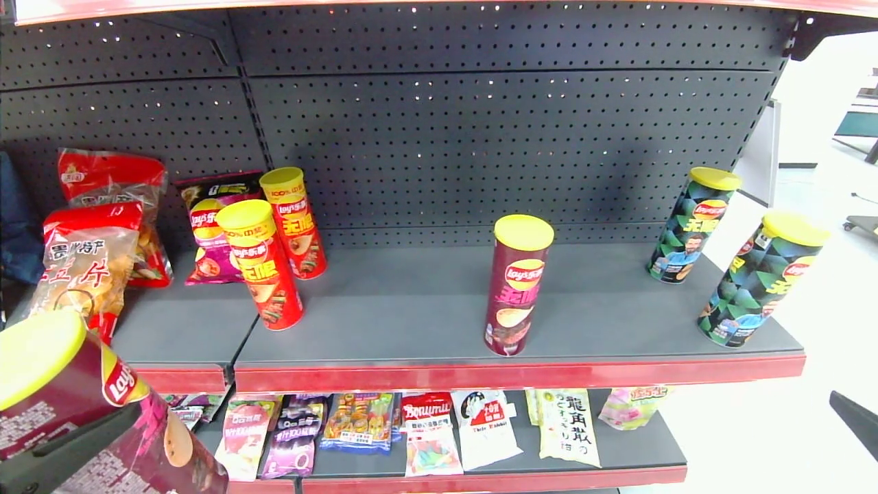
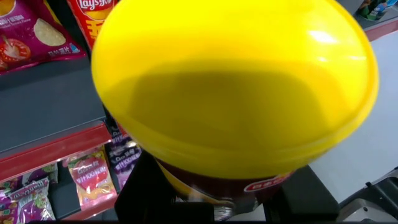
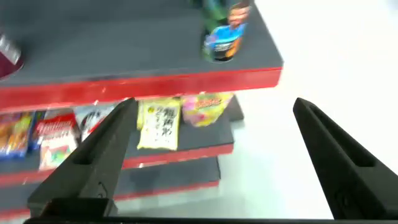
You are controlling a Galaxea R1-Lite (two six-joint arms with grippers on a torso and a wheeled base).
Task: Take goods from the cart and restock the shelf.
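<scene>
Held can: maroon chip can (image 1: 68,391) with a yellow lid (image 2: 233,81), tilted, low at my left, in front of the shelf and below its main tier.
Left gripper: my left gripper (image 2: 217,198) is clamped on the held can's body, one black finger on each side.
Right gripper: my right gripper (image 3: 214,124) hangs low at my right, off the shelf's right end, fingers (image 3: 93,168) spread wide with nothing between them.
Lower tier: flat snack packets (image 1: 425,432) lie in a row under the main tier.
Shelf: grey main tier (image 1: 411,309) with a red front lip.
Front row: a maroon can (image 1: 518,285) stands upright near the lip, mid-shelf. A red can (image 1: 260,264) stands to its left, and a green can (image 1: 761,288) stands at the right end.
Back row: a second red can (image 1: 293,223) stands just behind the first. A second green can (image 1: 693,226) stands behind the right one.
Far left: a purple bag (image 1: 212,230) leans beside the red cans, and red bags (image 1: 89,267) are stacked at the edge.
Back: a dark pegboard (image 1: 480,137).
</scene>
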